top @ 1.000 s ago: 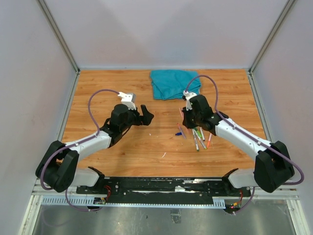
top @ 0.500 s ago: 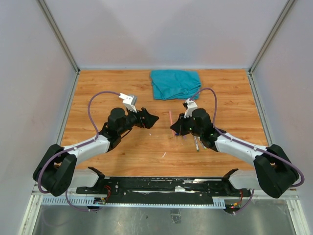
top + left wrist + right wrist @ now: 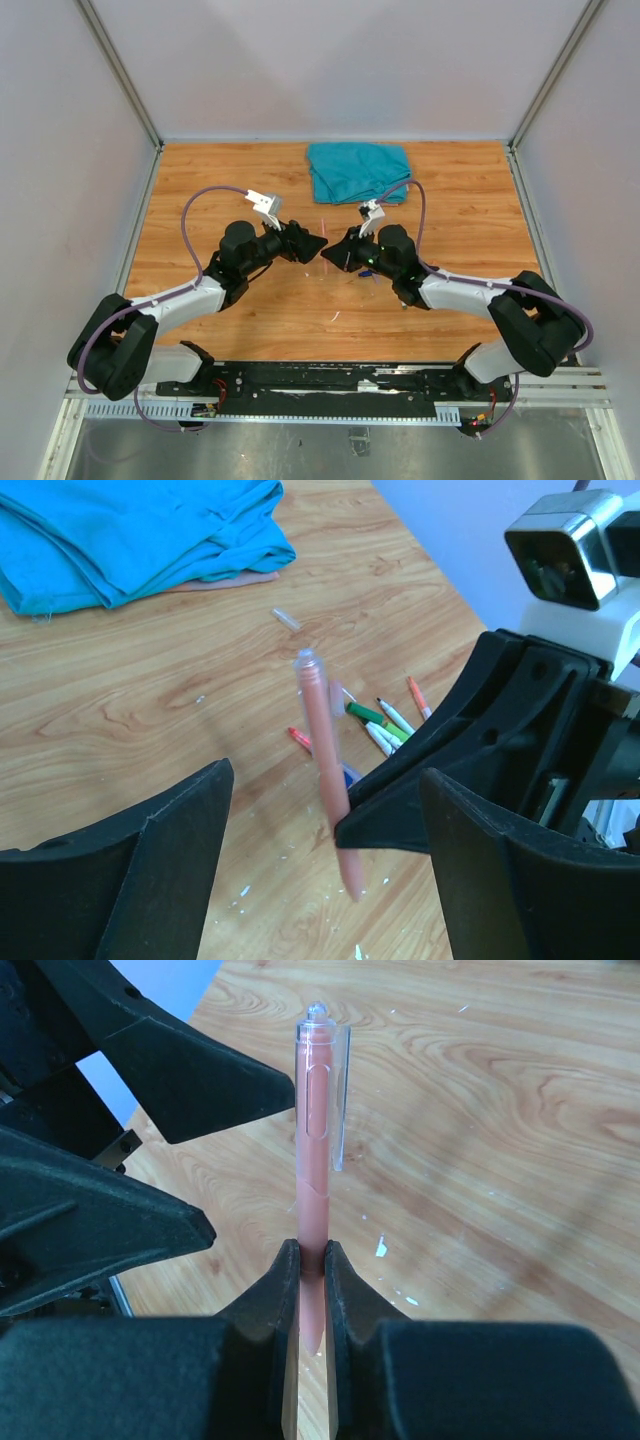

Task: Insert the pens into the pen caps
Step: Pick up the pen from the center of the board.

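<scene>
No legible text, label, brand mark, number or sign is recorded on the pink pen, the blue cloth, the wooden table or any other surface shown.

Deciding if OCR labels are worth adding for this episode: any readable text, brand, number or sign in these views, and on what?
No text can be read in any view.
pink pen: no print shows on the barrel or the clear clip.
loose pens: too small and blurred to tell any marking.
teal cloth: no label visible.
camera housing: no lettering visible.
</scene>
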